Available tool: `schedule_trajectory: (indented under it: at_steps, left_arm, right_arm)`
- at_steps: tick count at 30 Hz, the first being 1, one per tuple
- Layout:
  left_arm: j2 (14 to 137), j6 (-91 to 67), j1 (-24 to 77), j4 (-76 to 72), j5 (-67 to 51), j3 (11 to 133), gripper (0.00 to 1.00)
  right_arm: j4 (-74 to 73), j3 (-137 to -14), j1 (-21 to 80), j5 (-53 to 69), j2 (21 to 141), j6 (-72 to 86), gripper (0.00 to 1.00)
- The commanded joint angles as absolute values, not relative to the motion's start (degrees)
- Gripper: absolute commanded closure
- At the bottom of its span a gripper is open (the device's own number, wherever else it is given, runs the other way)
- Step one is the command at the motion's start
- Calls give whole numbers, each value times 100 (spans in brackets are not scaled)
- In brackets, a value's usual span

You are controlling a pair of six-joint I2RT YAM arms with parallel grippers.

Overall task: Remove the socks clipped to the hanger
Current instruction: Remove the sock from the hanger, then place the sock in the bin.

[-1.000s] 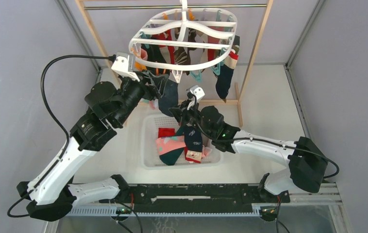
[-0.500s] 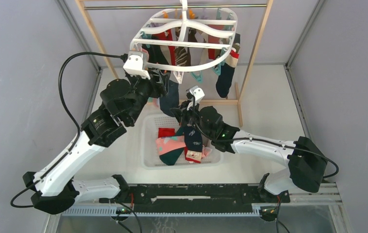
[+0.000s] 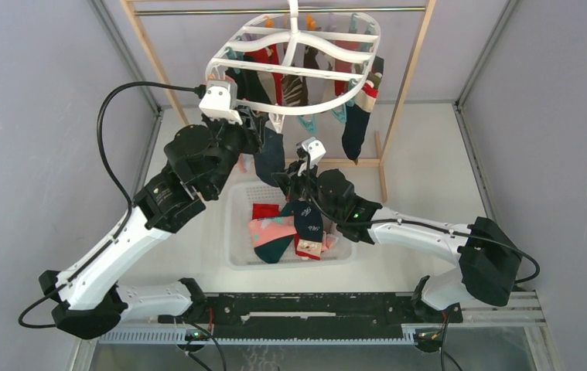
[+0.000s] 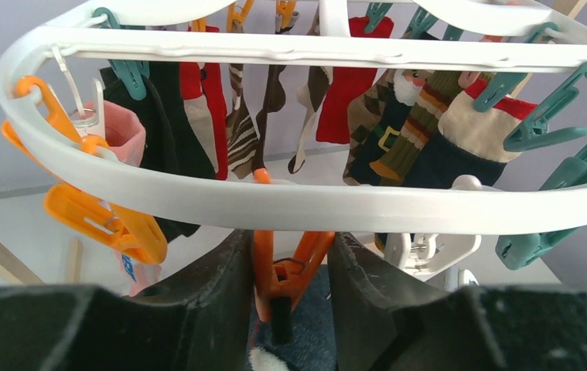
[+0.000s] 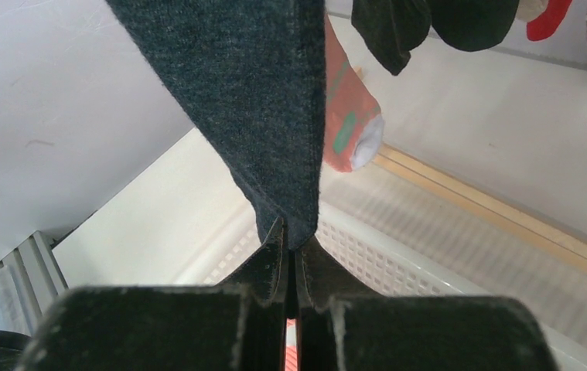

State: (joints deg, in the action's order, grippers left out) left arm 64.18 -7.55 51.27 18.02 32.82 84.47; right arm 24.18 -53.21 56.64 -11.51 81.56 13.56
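The white oval hanger (image 3: 305, 109) hangs at the back with several socks (image 3: 356, 124) clipped under it. A dark navy sock (image 3: 271, 154) hangs from an orange clip (image 4: 286, 267) below the near rim (image 4: 313, 207). My left gripper (image 4: 290, 249) is just under that rim, both fingers pressing the clip's two handles. In the top view the left gripper (image 3: 257, 128) sits at the hanger's front left. My right gripper (image 5: 291, 239) is shut on the lower tip of the navy sock (image 5: 251, 93), over the basket. It shows in the top view as the right gripper (image 3: 284, 179).
A white mesh basket (image 3: 236, 224) on the table holds several loose socks (image 3: 282, 232). The wooden rack frame (image 3: 406, 85) carries the hanger. Other orange (image 4: 104, 224), teal (image 4: 553, 108) and white (image 4: 429, 251) clips dangle close to my left fingers.
The left gripper stayed at the hanger's front rim, and its jaws closed in onto the orange clip. The right arm stayed put, holding the sock.
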Motion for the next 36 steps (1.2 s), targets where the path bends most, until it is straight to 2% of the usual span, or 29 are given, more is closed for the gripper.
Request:
schedule_trajectory:
  at_steps: [1,10,23,27,30,34,36]
  left_arm:
    - [6414,-790,5166,1560,3305,8790,61]
    - [6373,-804,5162,1591,3196,8781,82]
    - [6272,-828,5161,1617,3112,8722,82]
    - [6207,-855,5159,1625,3059,8598,75]
    - [6122,-910,5164,1620,3029,8410,61]
    - [5969,-991,5159,1647,3023,8134,47]
    - [5876,-1044,5159,1653,3023,7964,40]
  right_arm:
    - [2467,-5455,5653,-1145,8114,1307,100]
    - [2504,-5169,5642,-1075,8022,1398,100]
    - [2677,-4167,5990,-1094,7842,1643,100]
    - [2646,-4032,6098,-1013,7982,1661,100]
    - [2584,-4017,6141,-928,8141,1670,100]
    - [2435,-4017,6162,-860,8240,1732,100]
    - [2291,-4017,6161,-844,8253,1765,95]
